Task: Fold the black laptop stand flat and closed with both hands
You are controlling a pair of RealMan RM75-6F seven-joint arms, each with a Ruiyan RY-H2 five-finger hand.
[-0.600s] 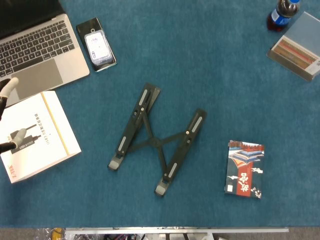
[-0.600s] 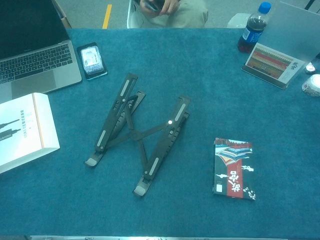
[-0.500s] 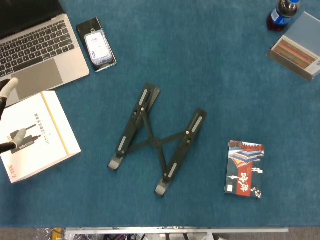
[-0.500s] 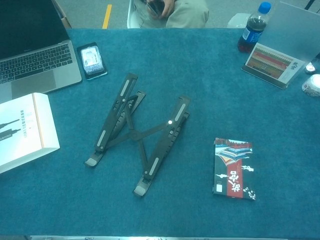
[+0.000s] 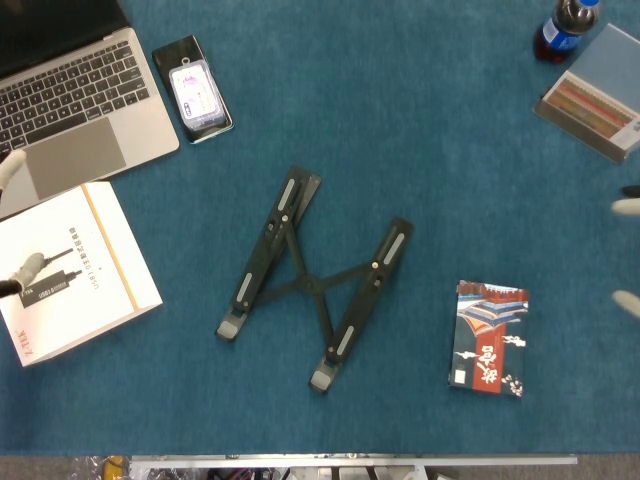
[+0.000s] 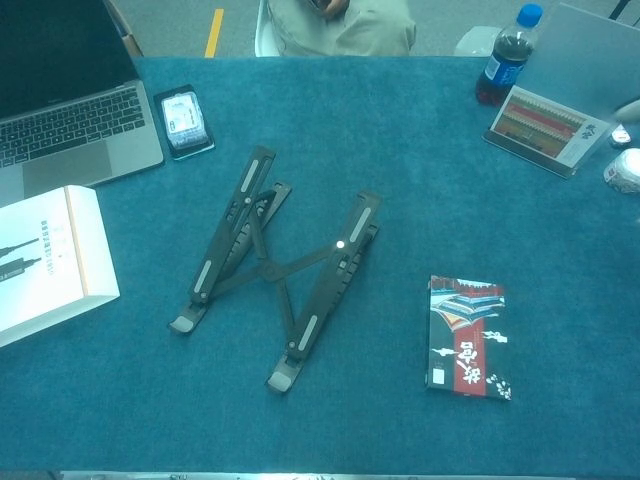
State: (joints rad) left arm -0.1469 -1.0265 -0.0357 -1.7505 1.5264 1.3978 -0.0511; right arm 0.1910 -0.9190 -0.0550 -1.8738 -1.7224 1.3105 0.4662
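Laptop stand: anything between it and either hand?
Nothing visible. The laptop stand lies open on bare blue cloth mid-table. Only fingertips of the left hand show at the left edge over the white box; the right hand is at the right edge, the book below its path.

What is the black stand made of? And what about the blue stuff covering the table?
The black laptop stand looks like matte hard plastic, or maybe painted metal: thin stiff bars with no shine, and grey strips that look like rubbery grip pads. The pictures can't settle which. The table cover looks like soft teal felt or short carpet: fuzzy, dull and slightly mottled, without reflections.
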